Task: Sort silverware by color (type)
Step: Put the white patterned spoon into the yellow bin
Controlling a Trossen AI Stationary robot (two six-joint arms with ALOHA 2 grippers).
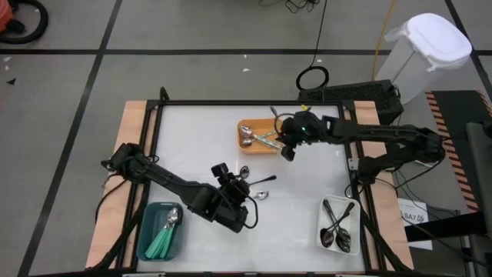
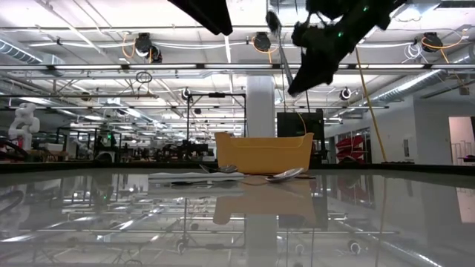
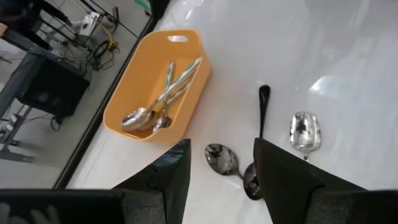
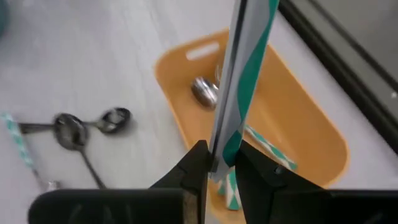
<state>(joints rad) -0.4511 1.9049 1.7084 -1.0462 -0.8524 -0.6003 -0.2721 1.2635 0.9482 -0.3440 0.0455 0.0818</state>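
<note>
My right gripper (image 1: 287,151) hovers over the right end of the orange tray (image 1: 240,125), shut on a spoon with a teal-and-white striped handle (image 4: 241,87). The tray holds a few spoons (image 4: 204,91) of silver bowl and teal-striped handle. My left gripper (image 3: 217,177) stands open above the middle of the table, with nothing between its fingers. Just beyond it, three loose spoons lie flat on the table: a silver-bowled one (image 3: 221,158), a black one (image 3: 262,115) and a shiny silver one (image 3: 305,132). My right gripper pinches the striped handle between its two fingers, low on the handle (image 4: 222,158). The spoon sticks out past the fingertips and leaves the wrist picture, so its bowl does not show there. In the low view the spoon (image 2: 273,21) rises above the gripper, lifted clear of the tray.
A teal tray (image 1: 146,248) with teal-handled spoons sits at the near left. A white tray (image 1: 326,240) with black spoons sits at the near right. A striped-handled spoon (image 4: 17,144) lies on the table beside the loose ones. A black frame (image 1: 231,102) edges the table.
</note>
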